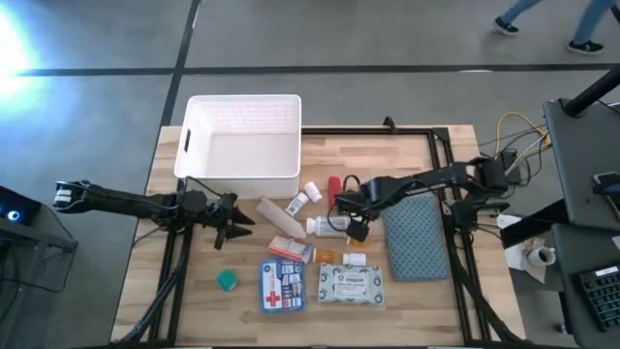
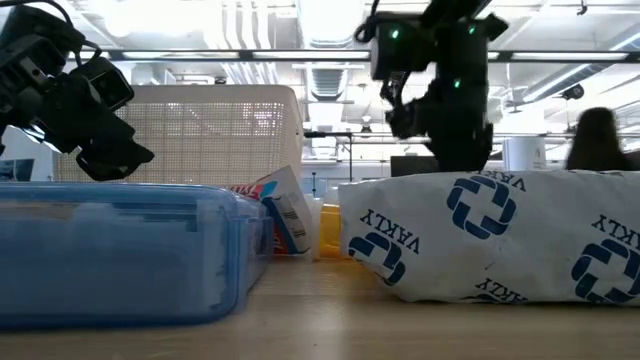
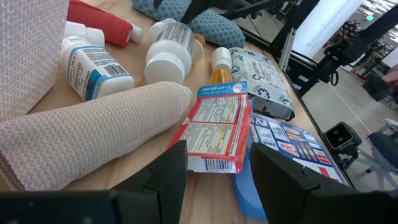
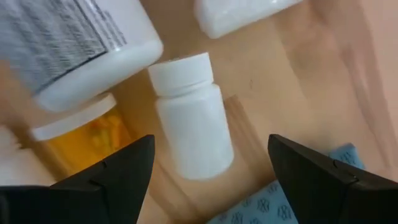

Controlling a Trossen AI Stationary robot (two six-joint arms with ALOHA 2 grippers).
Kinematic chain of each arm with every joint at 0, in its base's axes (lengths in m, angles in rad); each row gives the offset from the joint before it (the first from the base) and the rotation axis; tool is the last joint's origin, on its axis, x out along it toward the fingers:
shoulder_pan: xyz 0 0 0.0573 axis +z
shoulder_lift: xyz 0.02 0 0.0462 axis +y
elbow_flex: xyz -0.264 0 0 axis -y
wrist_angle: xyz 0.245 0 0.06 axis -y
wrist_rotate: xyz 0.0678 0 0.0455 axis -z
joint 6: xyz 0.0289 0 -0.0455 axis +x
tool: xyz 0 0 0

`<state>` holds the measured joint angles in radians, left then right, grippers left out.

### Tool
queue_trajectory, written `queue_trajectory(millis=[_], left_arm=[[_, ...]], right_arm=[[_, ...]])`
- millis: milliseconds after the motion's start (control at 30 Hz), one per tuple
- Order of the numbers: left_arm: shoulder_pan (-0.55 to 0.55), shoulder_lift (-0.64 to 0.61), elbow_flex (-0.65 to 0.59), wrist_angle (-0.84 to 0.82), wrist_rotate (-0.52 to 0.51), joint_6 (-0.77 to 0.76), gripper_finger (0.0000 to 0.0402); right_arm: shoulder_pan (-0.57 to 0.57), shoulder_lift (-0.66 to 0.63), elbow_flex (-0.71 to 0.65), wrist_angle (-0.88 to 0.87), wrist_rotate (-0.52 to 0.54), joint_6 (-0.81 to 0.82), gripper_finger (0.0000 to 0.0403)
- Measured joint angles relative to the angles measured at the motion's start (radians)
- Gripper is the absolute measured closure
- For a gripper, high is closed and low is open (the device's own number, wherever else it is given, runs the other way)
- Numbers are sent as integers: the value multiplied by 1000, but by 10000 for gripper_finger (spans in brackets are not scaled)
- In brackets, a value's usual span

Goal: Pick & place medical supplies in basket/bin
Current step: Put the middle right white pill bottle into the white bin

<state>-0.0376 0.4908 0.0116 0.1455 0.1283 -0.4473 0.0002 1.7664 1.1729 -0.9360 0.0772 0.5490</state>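
Right gripper [image 4: 208, 171] hangs wide open over a small white bottle [image 4: 193, 115] lying flat. Light, hard, probably slick plastic; take it across the body. Left gripper [image 3: 217, 171] waits open by the roll [image 3: 93, 134].

bin [image 1: 242, 145] top open, reachable from above | bare table [image 1: 184, 281] beneath my left claw [image 1: 231, 225] | bottles [image 1: 325, 226] crowd under my right claw [image 1: 352, 223], flanked by blue-grey pad [image 1: 417, 237]

— What colours lie by the white slotted bin [image 1: 242, 136]?
— A red tube [image 1: 334, 187], tan woven roll [image 3: 93, 134], green piece [image 1: 227, 281].
— At five o'clock?
— White wipes pack [image 1: 350, 285] with navy print; beside it a blue-grey dotted pad [image 1: 417, 237].
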Motion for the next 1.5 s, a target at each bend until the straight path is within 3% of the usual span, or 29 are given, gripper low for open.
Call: queue_trajectory(millis=[567, 933, 1267, 1500], left_arm=[[0, 0, 0, 0, 0, 0, 244], [0, 0, 0, 0, 0, 0, 244], [0, 0, 0, 0, 0, 0, 244], [0, 0, 0, 0, 0, 0, 244]], right_arm=[[0, 187, 15, -6, 0, -50, 135], [-6, 123, 51, 24, 59, -131, 243], [3, 118, 125, 5, -38, -96, 246], [22, 107, 342, -1, -151, -54, 246]])
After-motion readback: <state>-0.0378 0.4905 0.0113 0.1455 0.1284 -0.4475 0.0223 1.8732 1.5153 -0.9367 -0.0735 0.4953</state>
